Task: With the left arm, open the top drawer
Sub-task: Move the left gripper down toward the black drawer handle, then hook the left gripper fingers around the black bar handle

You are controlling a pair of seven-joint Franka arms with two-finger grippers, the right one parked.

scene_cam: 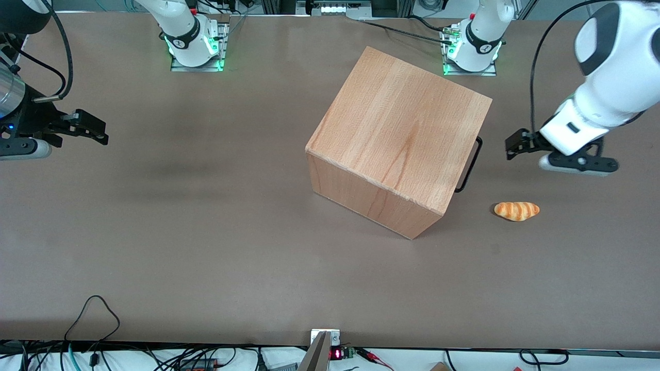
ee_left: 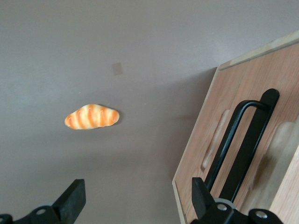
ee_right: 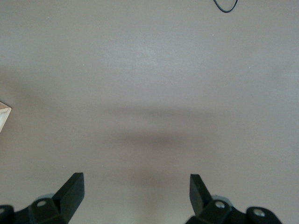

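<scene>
Black handle (ee_left: 243,140) w/ drawer front (ee_left: 219,140) clear only from wrist cam — gripper (ee_left: 135,198) wide open, empty, nearby.

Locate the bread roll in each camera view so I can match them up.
Front view: the bread roll lies on the table toward the working arm's end, nearer the camera than the open left gripper, apart from the cabinet.
Left wrist view: the roll lies on bare table, apart from the drawer front.
Right wrist view: not in it.
Shared landmark: the black drawer handle.
</scene>
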